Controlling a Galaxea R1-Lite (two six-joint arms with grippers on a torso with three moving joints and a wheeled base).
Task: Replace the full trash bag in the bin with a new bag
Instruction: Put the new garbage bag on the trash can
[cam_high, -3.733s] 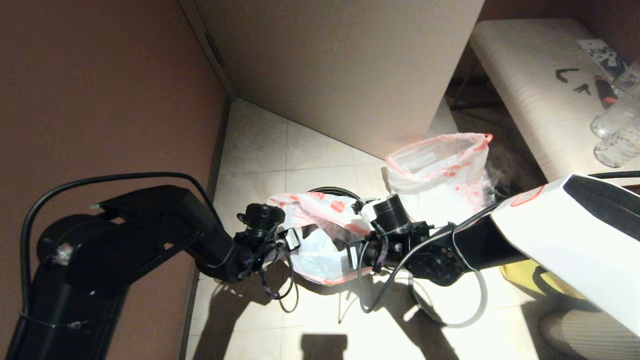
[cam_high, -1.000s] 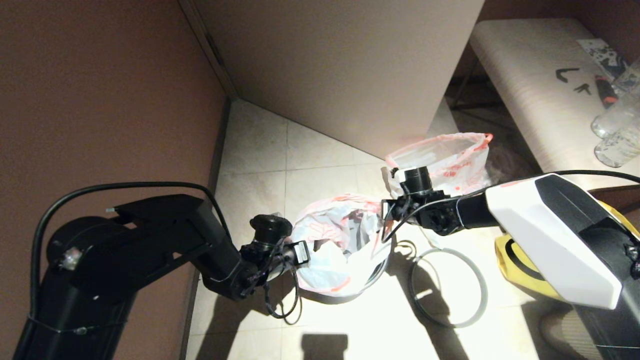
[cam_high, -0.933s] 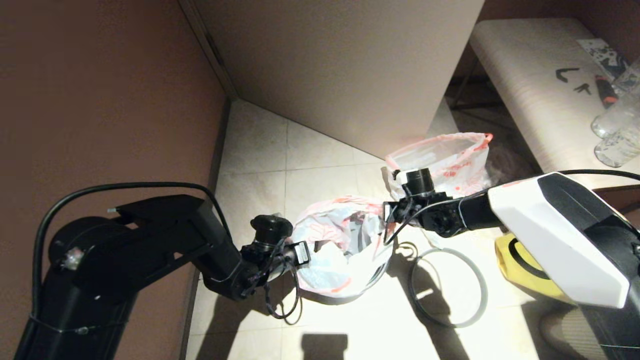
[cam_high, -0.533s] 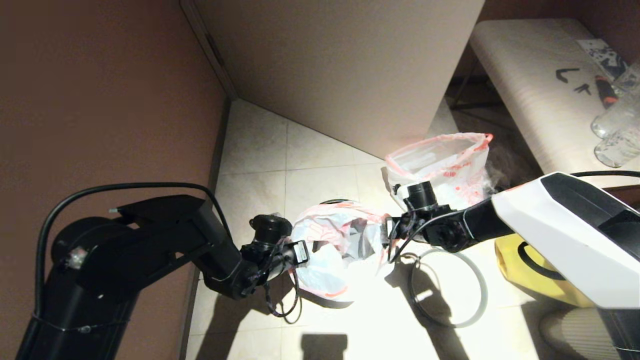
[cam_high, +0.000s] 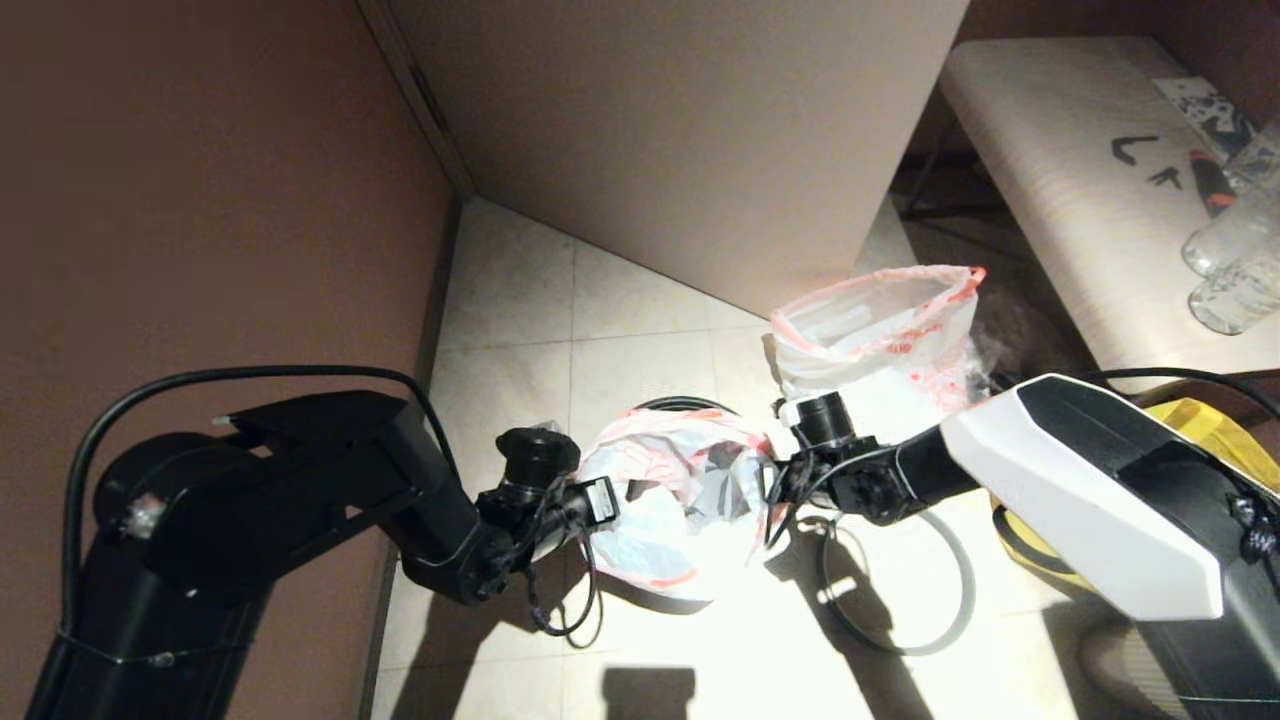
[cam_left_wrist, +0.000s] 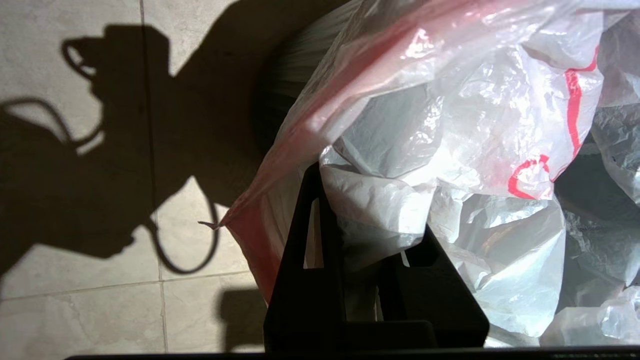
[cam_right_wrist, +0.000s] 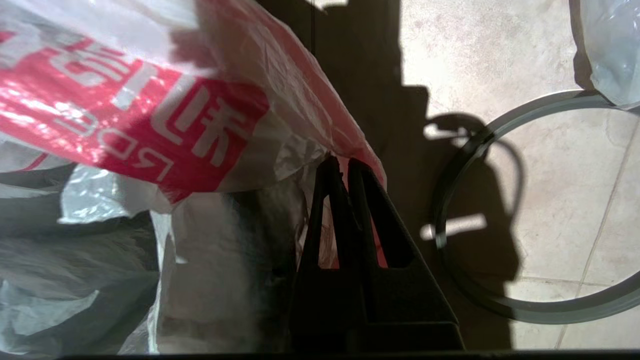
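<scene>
Thin white film with a red-orange hem, the new bag (cam_high: 680, 500), hangs stretched between the two arms at the lower middle of the head view, its mouth spread over the bin (cam_high: 690, 406), of which only a dark arc of edge shows behind it. The left gripper (cam_left_wrist: 372, 240) is clamped on a bunch of film at one side of the mouth; the right gripper (cam_right_wrist: 339, 172) has its tips pressed together on the hem at the other side. The full trash bag (cam_high: 885, 330) stands up and to the right, near the bench (cam_high: 1060, 170). The grey hoop (cam_high: 900, 585) lies flat on the floor just right of the bin, not yet fitted.

Main risk, in my judgement: the film is slack and slippery, so a pull from either side could drag the hem out of a pinch or tear it. The mouth could also slide off the bin's edge and collapse inside before the hoop locks it. An uneven tug may tip the light bin.
</scene>
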